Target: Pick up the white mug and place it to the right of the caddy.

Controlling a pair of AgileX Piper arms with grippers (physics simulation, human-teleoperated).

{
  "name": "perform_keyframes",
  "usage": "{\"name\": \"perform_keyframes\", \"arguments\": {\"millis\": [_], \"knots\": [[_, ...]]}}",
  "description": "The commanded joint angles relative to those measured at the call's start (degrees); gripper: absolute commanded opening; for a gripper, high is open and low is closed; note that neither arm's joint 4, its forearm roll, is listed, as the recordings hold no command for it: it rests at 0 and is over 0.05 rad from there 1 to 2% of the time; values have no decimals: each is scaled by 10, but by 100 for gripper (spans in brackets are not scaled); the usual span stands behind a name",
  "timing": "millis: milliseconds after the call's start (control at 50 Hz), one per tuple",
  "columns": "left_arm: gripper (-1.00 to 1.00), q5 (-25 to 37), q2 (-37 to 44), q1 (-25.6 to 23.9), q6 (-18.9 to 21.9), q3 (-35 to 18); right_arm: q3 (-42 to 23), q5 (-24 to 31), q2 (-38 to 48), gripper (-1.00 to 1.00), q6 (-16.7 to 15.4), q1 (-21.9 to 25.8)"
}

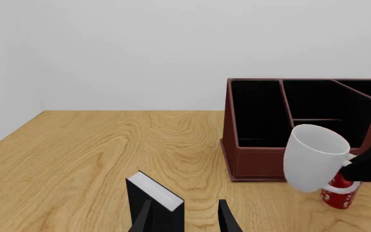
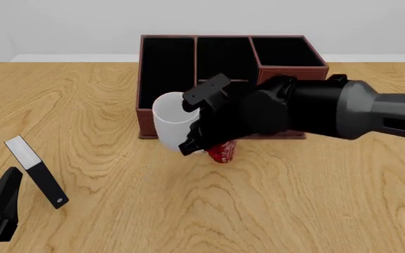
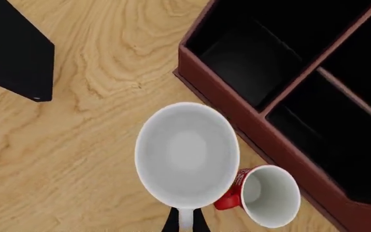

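Now the right hand [image 2: 196, 126] is pinching the white mug [image 2: 173, 123] by its handle, lifting it at the caddy's [image 2: 223, 55] front; carrying right is pending. Left hand [image 1: 185, 217] is idling spread.

White mug [image 2: 171, 122]: smooth, glossy, ceramic-looking. Red mug [image 2: 222, 152]: glossy, white-patterned. Caddy [image 2: 162, 55]: red-brown, leather-like matt walls, matt black lining. Surface [image 2: 273, 200]: light wood, strong grain, satin sheen. Slab [image 2: 37, 172] at 8 o'clock: matt black, white face. Right end effector [image 3: 184, 223]: matt black plastic.
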Motion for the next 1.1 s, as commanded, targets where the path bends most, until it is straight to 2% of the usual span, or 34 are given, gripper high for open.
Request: {"name": "perform_keyframes", "arguments": {"millis": [20, 360, 800, 1100], "knots": [[100, 0, 0, 0, 0, 0, 2, 2, -44, -100, -34, -32], [100, 0, 0, 0, 0, 0, 9, 2, -99, -100, -51, -63], [100, 0, 0, 0, 0, 0, 12, 0, -150, -100, -43, -91], [100, 0, 0, 0, 0, 0, 28, -6, -171, -100, -33, -127]]}}
